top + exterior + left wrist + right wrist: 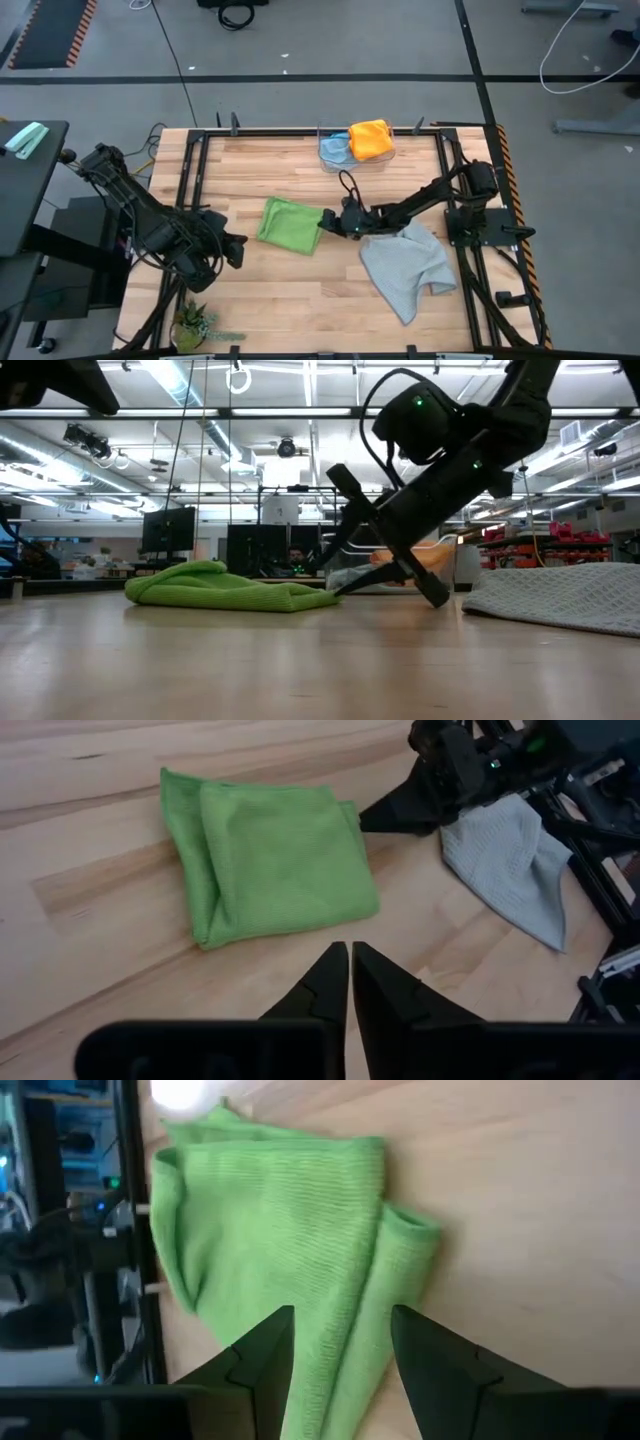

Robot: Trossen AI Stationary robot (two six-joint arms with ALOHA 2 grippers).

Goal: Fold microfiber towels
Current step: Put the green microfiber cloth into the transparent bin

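While four towels show, one green towel lies folded.

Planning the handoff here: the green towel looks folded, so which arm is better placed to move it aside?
The right. The right claw is open at the green towel, its edge between the fingers. The left claw is shut and sits off the cloth, nearer the table's front edge.

Folded bright green microfiber towel: on the wooden table, just left of the right end effector, whose parted fingers straddle its edge.
Light grey microfiber towel: spread out right of that end effector, under its arm.
Left end effector: left of the folded towel, apart from it, fingers together.
Yellow-orange microfiber towel and light blue microfiber towel: side by side, behind the right end effector.
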